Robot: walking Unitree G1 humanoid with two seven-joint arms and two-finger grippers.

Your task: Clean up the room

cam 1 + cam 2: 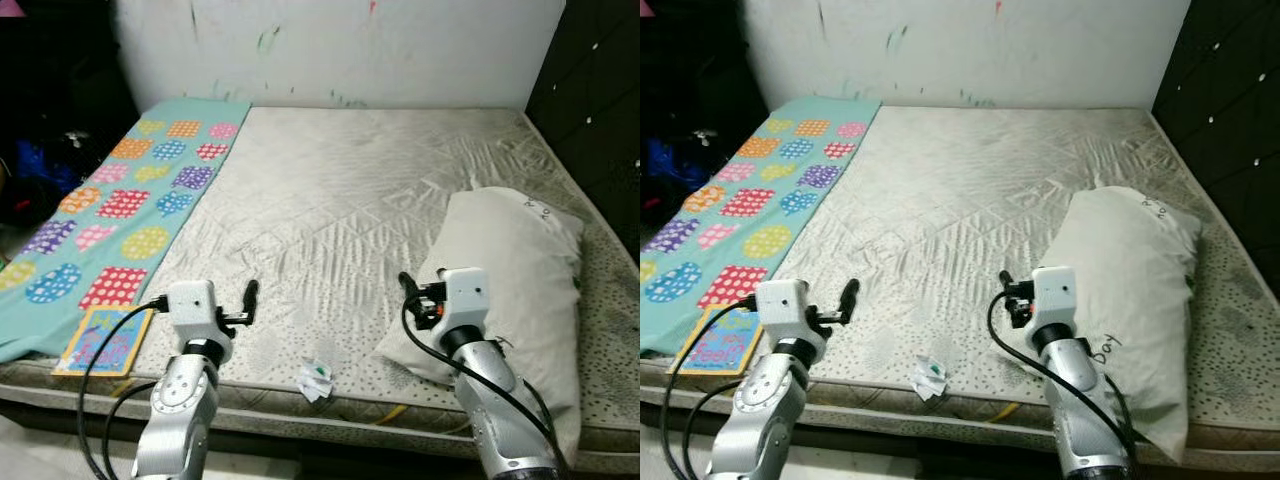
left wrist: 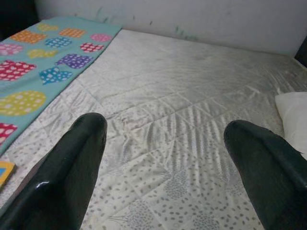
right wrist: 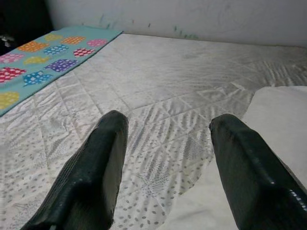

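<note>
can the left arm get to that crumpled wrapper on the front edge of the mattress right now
Probably yes. The crumpled wrapper lies in the open on the mattress, with nothing between it and the left gripper, whose jaws are open.

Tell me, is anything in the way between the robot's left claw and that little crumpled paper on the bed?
Nothing visible blocks it. The left gripper hovers open above bare mattress, and the crumpled paper lies uncovered near the front edge.

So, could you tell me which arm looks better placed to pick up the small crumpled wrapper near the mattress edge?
Probably the left. The wrapper lies between both arms, slightly closer to the left gripper, which is open over bare mattress. The right gripper, also open, sits at the pillow.
</note>
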